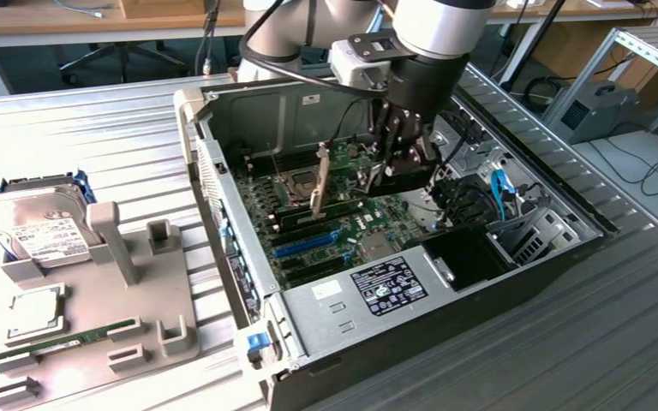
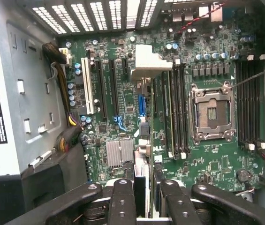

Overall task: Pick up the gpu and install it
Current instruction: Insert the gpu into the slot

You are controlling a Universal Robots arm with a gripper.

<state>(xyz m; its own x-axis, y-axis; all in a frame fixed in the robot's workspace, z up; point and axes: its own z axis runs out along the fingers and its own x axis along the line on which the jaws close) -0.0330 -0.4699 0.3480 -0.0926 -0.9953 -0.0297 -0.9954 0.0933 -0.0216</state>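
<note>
Arm is inside the open PC case [image 1: 220,154], which lies on its side on the ribbed metal table [image 1: 100,137]. Gripper [image 1: 396,167] hangs over the motherboard [image 1: 341,214], fingers [image 2: 123,201] roughly half closed, clamped on the upper edge of the gpu [image 1: 346,184].

GPU position: held above the middle of the board, between the CPU socket [image 1: 302,181] and the drive cage side of the case. In the exterior view it stands on edge, not flat. Its long axis runs roughly level, parallel to the board surface, from the gripper toward the exterior view's left. Tan end bracket [image 1: 321,181] is at that left end, running down toward the board and leaning slightly. In the wrist view the card [image 2: 141,183] shows edge-on as a thin strip between the two finger pads, with its long axis heading away from the camera toward the white-and-tan bracket end [image 2: 146,63], in line with the black slots on the board.

Can't tell whether the card's lower edge is touching a slot or still clear of it.

Outside the case, at the exterior view's left: grey parts fixture [image 1: 100,334], hard drive [image 1: 38,227] with white label, a CPU [image 1: 34,312], and a green memory stick [image 1: 49,347] in its groove.
</note>
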